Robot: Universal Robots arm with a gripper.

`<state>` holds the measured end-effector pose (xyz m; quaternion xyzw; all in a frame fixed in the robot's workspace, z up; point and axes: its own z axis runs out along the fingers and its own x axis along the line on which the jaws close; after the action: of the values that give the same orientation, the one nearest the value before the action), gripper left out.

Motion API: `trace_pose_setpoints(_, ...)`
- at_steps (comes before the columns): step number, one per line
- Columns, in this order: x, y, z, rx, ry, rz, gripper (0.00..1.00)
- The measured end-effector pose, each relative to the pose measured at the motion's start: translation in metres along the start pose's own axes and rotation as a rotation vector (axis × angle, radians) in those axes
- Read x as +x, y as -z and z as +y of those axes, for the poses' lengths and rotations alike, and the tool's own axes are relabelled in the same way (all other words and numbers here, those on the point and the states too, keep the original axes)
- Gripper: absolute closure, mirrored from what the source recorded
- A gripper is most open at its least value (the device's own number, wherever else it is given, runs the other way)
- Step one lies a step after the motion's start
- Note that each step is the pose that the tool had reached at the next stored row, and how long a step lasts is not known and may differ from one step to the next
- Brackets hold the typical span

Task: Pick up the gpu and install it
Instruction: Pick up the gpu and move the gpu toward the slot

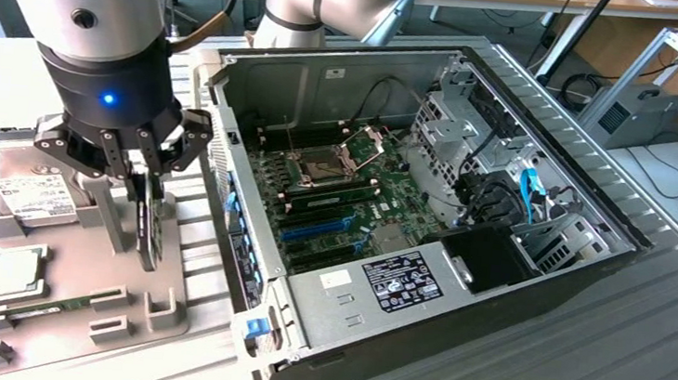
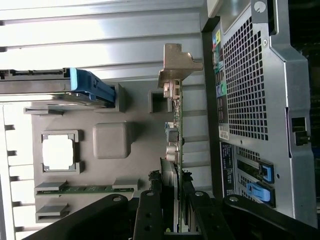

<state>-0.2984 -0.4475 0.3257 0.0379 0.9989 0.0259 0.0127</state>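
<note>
Over the grey holder (image 2: 100, 170), my end effector (image 2: 170, 176) is clamped on the graphics card (image 1: 145, 232) — I'd lift straight up, no twisting.

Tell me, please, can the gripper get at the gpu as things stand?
Yes: the gripper already holds the gpu between its fingers, above the tray; the hard drive lies off to one side.
</note>
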Motion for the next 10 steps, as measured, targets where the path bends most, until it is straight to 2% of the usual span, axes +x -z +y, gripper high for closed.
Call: trace_pose_setpoints(10,-0.0001,0.0032,0.0002,-0.0014,0.0,0.0,0.74)
